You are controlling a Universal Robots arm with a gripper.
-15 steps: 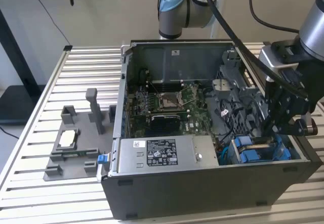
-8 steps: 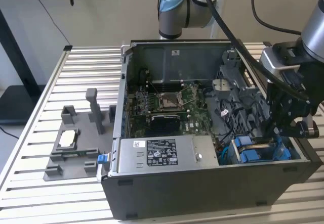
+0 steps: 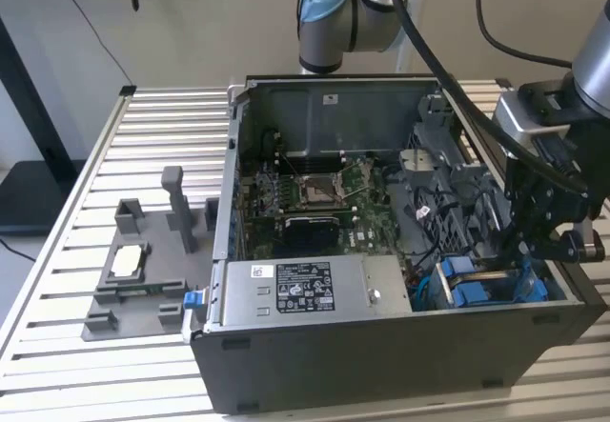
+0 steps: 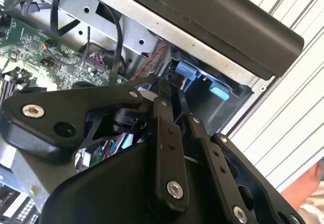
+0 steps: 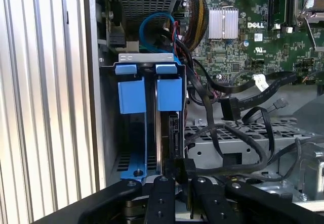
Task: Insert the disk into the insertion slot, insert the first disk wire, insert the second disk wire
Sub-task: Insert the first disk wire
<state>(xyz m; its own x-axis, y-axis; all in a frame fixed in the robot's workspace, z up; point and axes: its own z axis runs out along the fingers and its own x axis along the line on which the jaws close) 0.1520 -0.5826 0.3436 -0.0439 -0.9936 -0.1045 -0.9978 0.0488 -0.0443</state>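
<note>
Grip narrow: your gripper (image 5: 180, 182) pinches a black wire plug (image 5: 181, 166) at the disk (image 5: 173, 133) in the insertion slot (image 5: 169, 93); white sticker (image 3: 303, 287) labels the grey box (image 3: 381, 284).

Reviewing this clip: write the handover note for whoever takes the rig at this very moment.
Gripper: shut on a black wire connector, held at the disk's exposed end.
Disk: sitting in the insertion slot, below the blue tabs.
Done: disk inserted.
Left: the held connector does not look pushed home, though its seating is hard to judge. A second black connector lies loose beside the cage, so that wire is not in.
</note>
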